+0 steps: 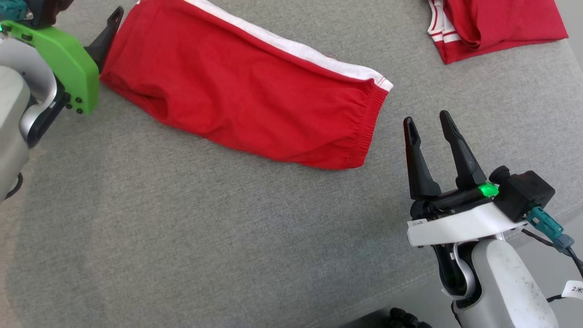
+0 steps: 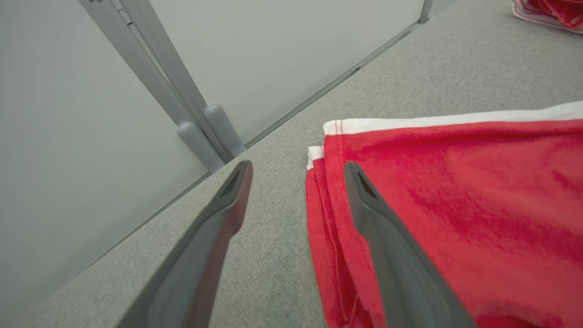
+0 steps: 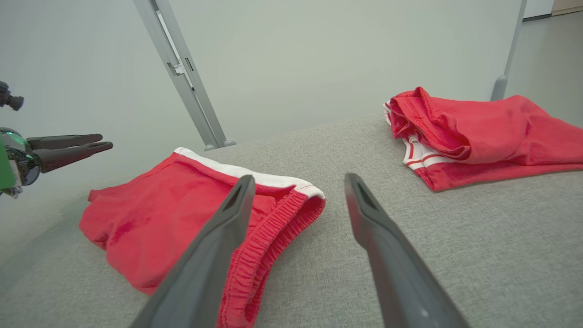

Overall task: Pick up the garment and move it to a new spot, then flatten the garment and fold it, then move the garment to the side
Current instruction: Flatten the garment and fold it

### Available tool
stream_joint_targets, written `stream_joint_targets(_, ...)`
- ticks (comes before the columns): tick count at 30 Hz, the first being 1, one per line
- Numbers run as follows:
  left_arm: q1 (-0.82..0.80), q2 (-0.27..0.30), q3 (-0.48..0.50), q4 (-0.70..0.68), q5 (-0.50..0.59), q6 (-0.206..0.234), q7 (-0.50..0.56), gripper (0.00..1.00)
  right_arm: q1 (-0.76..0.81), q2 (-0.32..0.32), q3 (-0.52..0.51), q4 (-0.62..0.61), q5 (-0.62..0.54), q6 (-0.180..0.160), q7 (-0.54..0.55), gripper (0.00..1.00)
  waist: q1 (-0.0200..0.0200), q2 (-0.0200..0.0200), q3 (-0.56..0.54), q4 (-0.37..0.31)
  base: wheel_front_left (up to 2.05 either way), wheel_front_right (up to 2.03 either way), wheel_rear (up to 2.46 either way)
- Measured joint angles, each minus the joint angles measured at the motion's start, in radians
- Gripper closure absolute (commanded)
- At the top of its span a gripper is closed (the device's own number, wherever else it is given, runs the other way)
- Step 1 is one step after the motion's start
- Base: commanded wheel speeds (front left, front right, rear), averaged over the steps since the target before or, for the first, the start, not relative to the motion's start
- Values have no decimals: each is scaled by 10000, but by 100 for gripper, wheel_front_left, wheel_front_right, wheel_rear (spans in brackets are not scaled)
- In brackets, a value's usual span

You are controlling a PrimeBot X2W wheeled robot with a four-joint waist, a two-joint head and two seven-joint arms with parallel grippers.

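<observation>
Ahead-left of the right gripper [image 1: 427, 117] in head view, red shorts [image 1: 246, 91] are lying flat on the gray table [image 1: 182, 228]. Their elastic waistband end is sitting nearest those fingertips but apart from them. Right fingers are standing spread, gripping nothing. The left gripper [image 1: 111, 25] is showing one dark finger just beside the shorts' leg end; touching or not, can't tell. A second red garment [image 1: 496, 27] is lying beyond the right fingers, off to their right.

Left wrist view: fingers are standing wide apart, released. The right-hand one is hanging over the shorts' hem corner, the other over bare table, with a pale wall panel [image 2: 273, 45] beyond.

Right wrist view: fingers are splaying, empty. The waistband is sitting just past the left-hand fingertip. The second garment is lying ahead-right, well apart from the shorts.
</observation>
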Motion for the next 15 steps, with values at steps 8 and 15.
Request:
stream_joint_targets(8, 527, 483, -81, -282, -368, 0, 1900, 0, -197, 58, 142, -12, 42, 2, 0, 0, 0, 0, 239, -392, 0, 0, 0)
stream_joint_targets(15, 721, 717, 6, -412, -802, 6, 2729, 0, -201, 61, 136, 10, 282, 2, 0, 0, 0, 0, 369, -591, 0, 0, 0)
